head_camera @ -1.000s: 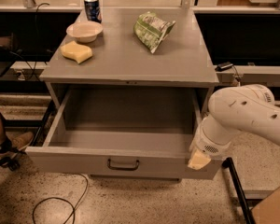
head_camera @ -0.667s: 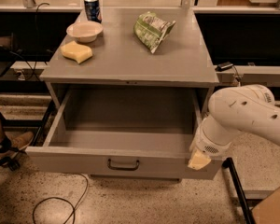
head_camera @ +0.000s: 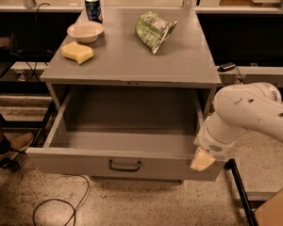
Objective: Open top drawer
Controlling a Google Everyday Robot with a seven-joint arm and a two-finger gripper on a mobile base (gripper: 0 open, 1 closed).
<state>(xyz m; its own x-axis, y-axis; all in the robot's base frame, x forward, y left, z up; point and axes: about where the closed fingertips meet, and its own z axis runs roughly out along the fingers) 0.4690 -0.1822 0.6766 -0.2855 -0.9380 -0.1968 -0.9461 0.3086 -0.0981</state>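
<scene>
The top drawer (head_camera: 127, 147) of the grey cabinet stands pulled far out toward the camera. Its deep grey interior is bare. Its small dark bar handle (head_camera: 125, 165) sits at the centre of the front panel. My white arm (head_camera: 254, 114) reaches in from the right. My gripper (head_camera: 203, 160), showing as a pale yellowish tip, is at the right end of the drawer's front panel, well right of the handle. The lower drawers are hidden behind the open one.
On the cabinet top (head_camera: 132, 62) are a soda can (head_camera: 93, 8), a pale bowl (head_camera: 85, 31), a yellow sponge (head_camera: 77, 52) and a green snack bag (head_camera: 154, 29). A person's shoe (head_camera: 14, 144) is at the left, a cable (head_camera: 56, 208) on the floor, a cardboard box (head_camera: 276, 211) at the bottom right.
</scene>
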